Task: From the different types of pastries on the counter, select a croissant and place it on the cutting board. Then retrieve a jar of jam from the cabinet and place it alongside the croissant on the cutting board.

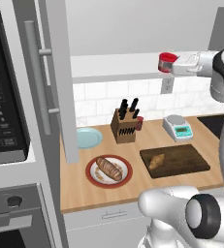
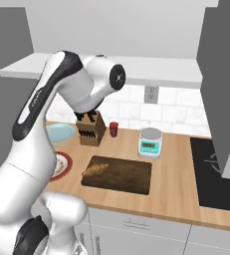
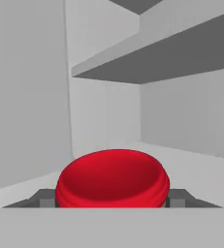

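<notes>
At 9 o'clock in the left base view stands the open door of the cabinet (image 1: 60,82) with its long bar handle; on the desk (image 1: 147,186) below lie a pale blue plate (image 1: 88,138), then a red-rimmed plate (image 1: 108,171) with the scored loaf (image 1: 109,168), then the knife block (image 1: 123,123); further toward 3 o'clock the croissant (image 1: 156,161) already rests on the left part of the cutting board (image 1: 181,162), and a small scale (image 1: 177,128) stands behind the board.

At 1 o'clock, at the front edge of the white cabinet shelf, the jar of jam (image 1: 167,62) is held in the air between the fingers of the end effector (image 1: 173,66); in the hand view the red jar (image 3: 112,178) fills the space between the two tips, which stand spread on either side and hold it.

I judge the step in hand is taking the grasped jar out of the cabinet; to do it well, the fingers should stay closed evenly on the jar and keep it lifted a little while pulling out, so it does not scrape the shelf; the free part of the board, at 3 o'clock from the croissant, looks a good place to put it.
</notes>
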